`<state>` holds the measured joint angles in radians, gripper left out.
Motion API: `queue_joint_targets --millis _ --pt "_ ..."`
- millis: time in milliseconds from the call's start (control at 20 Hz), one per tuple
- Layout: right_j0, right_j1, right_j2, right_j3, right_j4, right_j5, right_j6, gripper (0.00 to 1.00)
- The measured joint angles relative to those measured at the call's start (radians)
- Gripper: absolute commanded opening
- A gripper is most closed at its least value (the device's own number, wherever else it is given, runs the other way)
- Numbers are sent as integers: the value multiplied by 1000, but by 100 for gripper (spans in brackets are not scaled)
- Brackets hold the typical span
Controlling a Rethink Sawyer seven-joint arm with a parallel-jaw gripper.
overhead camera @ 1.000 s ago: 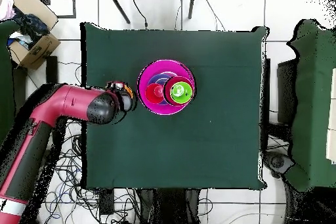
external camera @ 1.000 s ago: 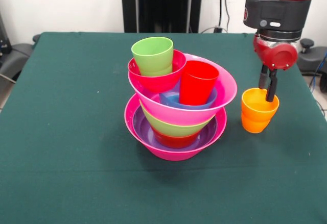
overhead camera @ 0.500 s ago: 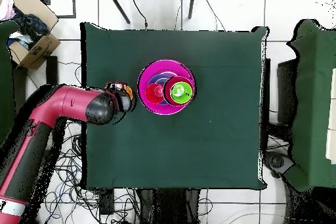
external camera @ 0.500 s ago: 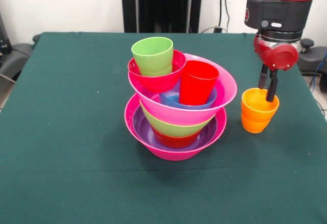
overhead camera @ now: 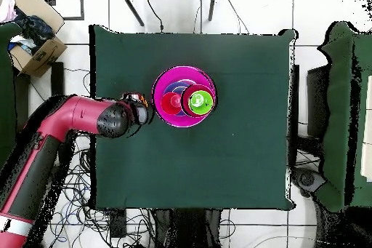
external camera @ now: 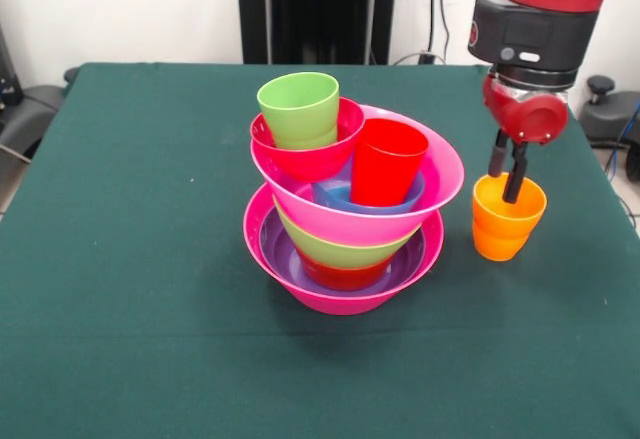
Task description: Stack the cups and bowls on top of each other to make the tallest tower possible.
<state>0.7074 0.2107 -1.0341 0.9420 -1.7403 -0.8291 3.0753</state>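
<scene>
The surface (external camera: 130,259) is covered by a dark green cloth and is seen whole in the overhead view, with white floor tiles and cables around it. The red and black arm (overhead camera: 51,140) is brought in over the surface's edge on the overhead view's left side; in the front view it comes down near the surface's right edge.

The tower (external camera: 345,199) is placed near the middle of the surface. Its base is formed by a large hot-pink bowl (external camera: 340,299), in which a purple bowl (external camera: 285,259) is nested. A small crimson bowl (external camera: 340,277) is seen low inside, and a lime green bowl (external camera: 340,249) is set above it. A second large hot-pink bowl (external camera: 430,189) is carried on top, tilted, with its rim higher at the left. Inside it a small blue bowl (external camera: 335,195) is lodged, and the red cup (external camera: 385,164) is stood in that. A crimson bowl (external camera: 320,159) is perched on the upper bowl's left rim, and the lime green cup (external camera: 300,109) is held upright in it.

The orange cup (external camera: 505,221) is stood upright on the surface just beside the tower, toward the right edge, apart from the stack.

The end effector (external camera: 506,174) is open at the orange cup's rim, one finger inside the cup and one outside its wall.
</scene>
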Motion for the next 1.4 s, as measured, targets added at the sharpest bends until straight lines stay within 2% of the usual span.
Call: queue_joint_targets --millis 450,1400 --pt "3 45 -11 3 -28 -27 0 100" --pt "26 50 -14 3 -32 -96 0 100"
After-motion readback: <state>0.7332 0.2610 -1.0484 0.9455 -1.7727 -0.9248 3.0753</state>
